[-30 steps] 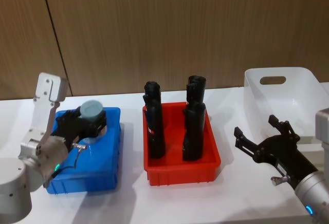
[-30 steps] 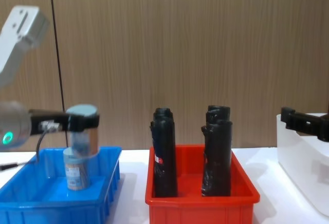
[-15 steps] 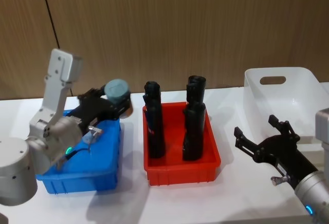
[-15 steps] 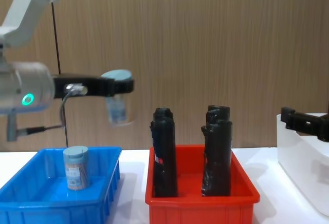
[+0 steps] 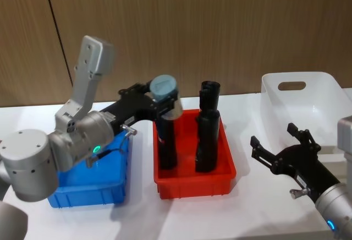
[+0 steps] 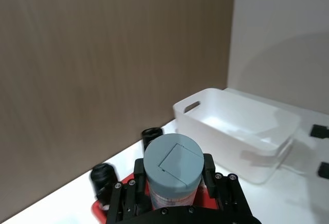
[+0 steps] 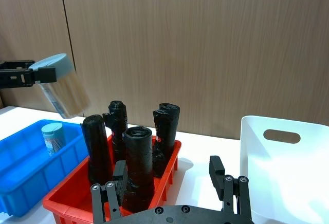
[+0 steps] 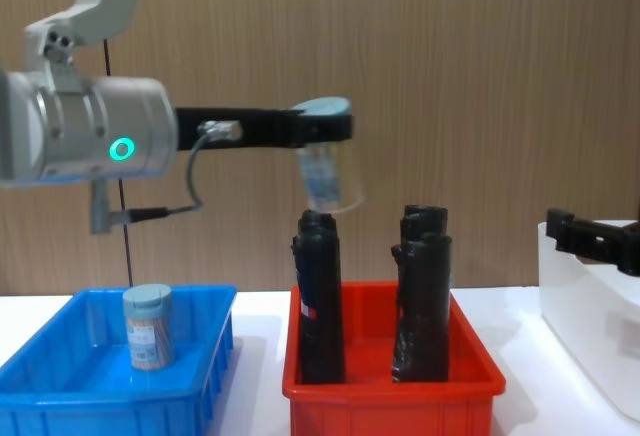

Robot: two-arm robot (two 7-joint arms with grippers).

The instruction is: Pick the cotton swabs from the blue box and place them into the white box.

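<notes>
Leaving one clear plastic jar of cotton swabs (image 8: 148,328) upright in the shallow bright blue plastic bin (image 5: 82,189) at far left. Gripping a second such jar (image 5: 164,87) in the left pincer (image 8: 322,128), clamped under its lid, slightly tilted, above the black cylinders (image 5: 208,141) in the red plastic bin (image 5: 192,187). Probably needs carrying rightward to the translucent white plastic bin (image 5: 316,108), well apart, near the spread-fingered right pincer (image 5: 273,136).

Glossy blue box (image 5: 82,193), translucent white box (image 5: 311,110)
</notes>
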